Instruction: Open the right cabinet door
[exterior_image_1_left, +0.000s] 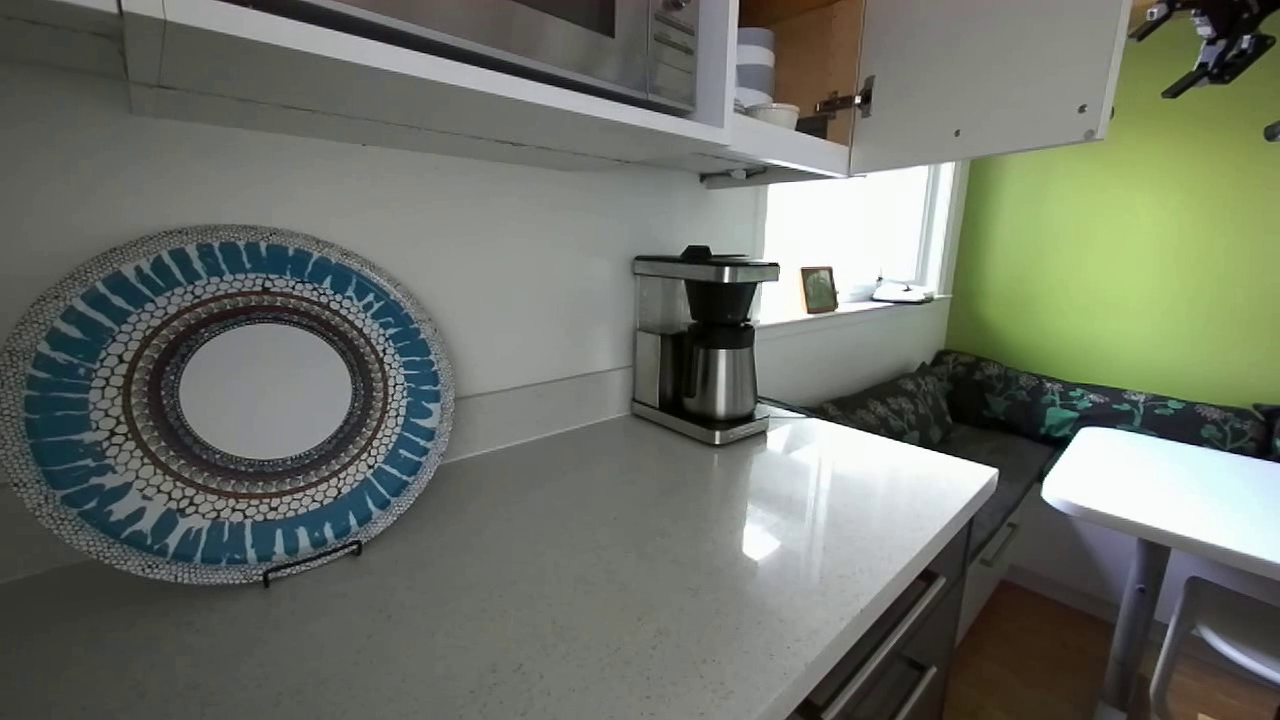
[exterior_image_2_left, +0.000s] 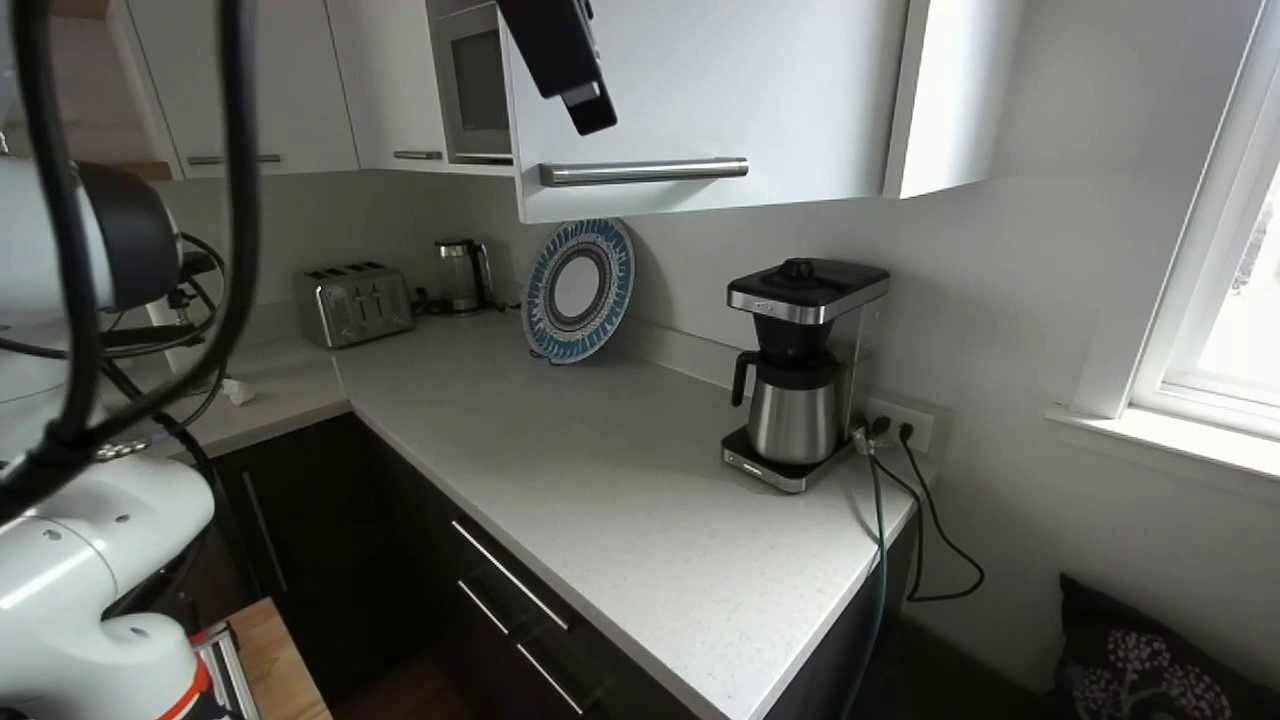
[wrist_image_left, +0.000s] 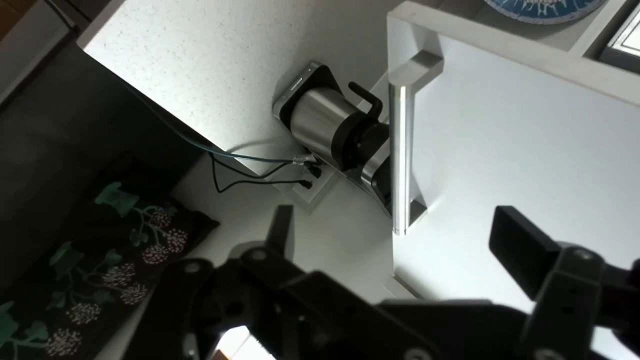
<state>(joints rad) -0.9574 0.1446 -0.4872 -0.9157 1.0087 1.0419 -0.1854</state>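
Observation:
The right cabinet door is a flat white panel that stands open. Its inner face (exterior_image_1_left: 985, 80) with a hinge shows in an exterior view, and its outer face (exterior_image_2_left: 720, 90) with a silver bar handle (exterior_image_2_left: 643, 172) shows in an exterior view. The wrist view shows the door (wrist_image_left: 500, 150) and its handle (wrist_image_left: 401, 155). My gripper (wrist_image_left: 395, 240) is open and empty, its fingers spread to either side of the handle's lower end in that picture, apart from it. The gripper also shows near the top right (exterior_image_1_left: 1170, 55) and in front of the door's outer face (exterior_image_2_left: 590, 105).
The open cabinet holds stacked bowls (exterior_image_1_left: 755, 65). A microwave (exterior_image_1_left: 672, 50) sits beside it. Below, a coffee maker (exterior_image_2_left: 795, 400) and a round patterned plate (exterior_image_2_left: 578, 290) stand on the counter (exterior_image_2_left: 600, 450). A window (exterior_image_2_left: 1220, 340) and a white table (exterior_image_1_left: 1170, 480) are nearby.

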